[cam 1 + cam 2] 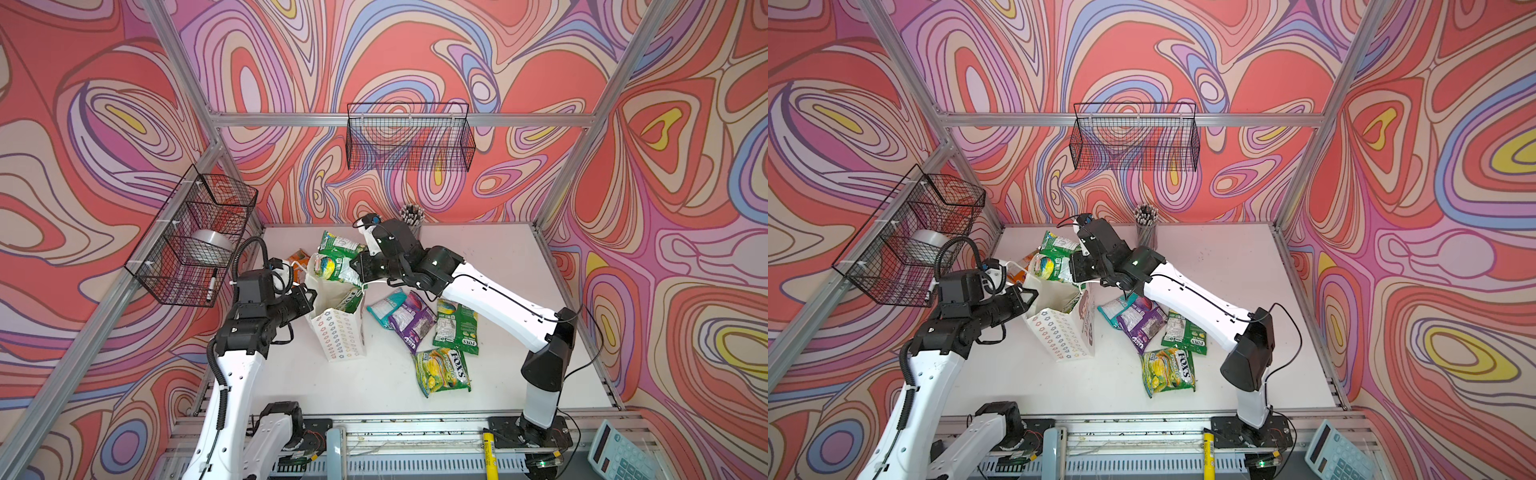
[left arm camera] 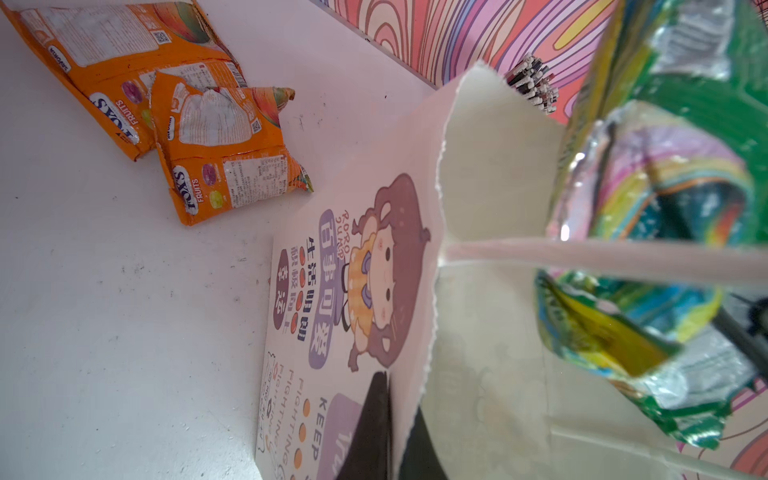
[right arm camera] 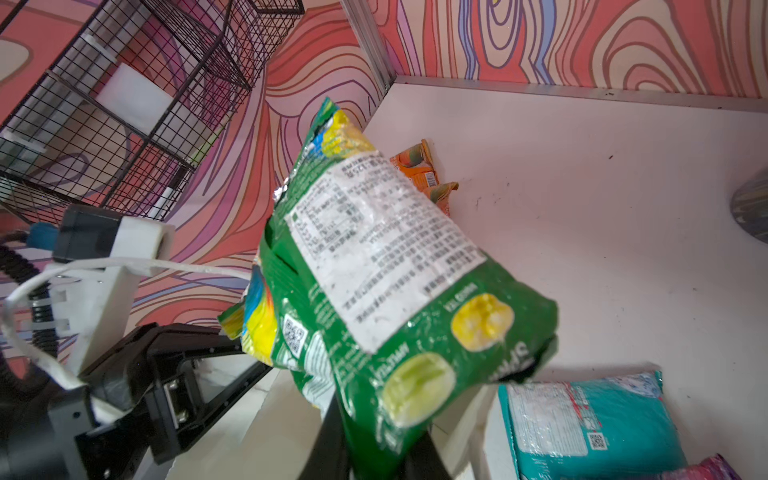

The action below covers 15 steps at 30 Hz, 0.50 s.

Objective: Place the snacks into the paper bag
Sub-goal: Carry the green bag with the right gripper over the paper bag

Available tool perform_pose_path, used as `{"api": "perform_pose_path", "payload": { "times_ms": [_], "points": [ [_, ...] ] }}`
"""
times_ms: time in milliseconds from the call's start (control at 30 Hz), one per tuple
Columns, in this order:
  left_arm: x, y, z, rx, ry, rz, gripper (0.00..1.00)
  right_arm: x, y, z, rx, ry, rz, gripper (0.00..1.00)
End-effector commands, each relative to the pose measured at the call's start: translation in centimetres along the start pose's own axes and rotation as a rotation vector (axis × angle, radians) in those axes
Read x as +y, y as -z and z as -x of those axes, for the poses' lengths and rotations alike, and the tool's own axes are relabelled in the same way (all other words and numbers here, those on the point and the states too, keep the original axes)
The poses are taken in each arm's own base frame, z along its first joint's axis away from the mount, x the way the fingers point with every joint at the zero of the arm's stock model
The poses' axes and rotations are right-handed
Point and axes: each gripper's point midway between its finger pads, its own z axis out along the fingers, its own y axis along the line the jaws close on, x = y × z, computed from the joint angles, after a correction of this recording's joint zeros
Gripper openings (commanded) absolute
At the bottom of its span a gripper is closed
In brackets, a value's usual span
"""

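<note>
Clamped on one end of a green candy pouch, which looks light, crinkly and slippery and is best pinched at a sealed edge, the right gripper holds it just over the mouth of the paper bag, whose thin, tearable rim the left gripper pinches.
</note>
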Motion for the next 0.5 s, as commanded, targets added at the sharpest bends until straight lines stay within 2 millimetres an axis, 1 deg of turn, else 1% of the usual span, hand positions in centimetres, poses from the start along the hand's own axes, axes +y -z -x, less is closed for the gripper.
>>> {"api": "perform_pose_path", "payload": {
  "times_ms": [0, 200, 267, 467],
  "points": [
    [0.4, 0.4, 0.3, -0.021, -0.004, 0.026, 0.00, 0.0, 1.4, 0.5, -0.012, 0.042, -0.046, 0.00],
    [0.4, 0.5, 0.3, -0.025, -0.003, 0.028, 0.00, -0.5, 0.1, -1.8, 0.097, 0.125, -0.126, 0.00],
    [0.5, 0.5, 0.3, -0.026, -0.004, 0.029, 0.00, -0.5, 0.0, -2.1, 0.107, 0.152, -0.155, 0.00],
    [0.6, 0.4, 0.3, -0.021, -0.002, 0.036, 0.00, 0.5, -0.5, -2.2, 0.089, 0.215, -0.173, 0.00]
  ]
}}
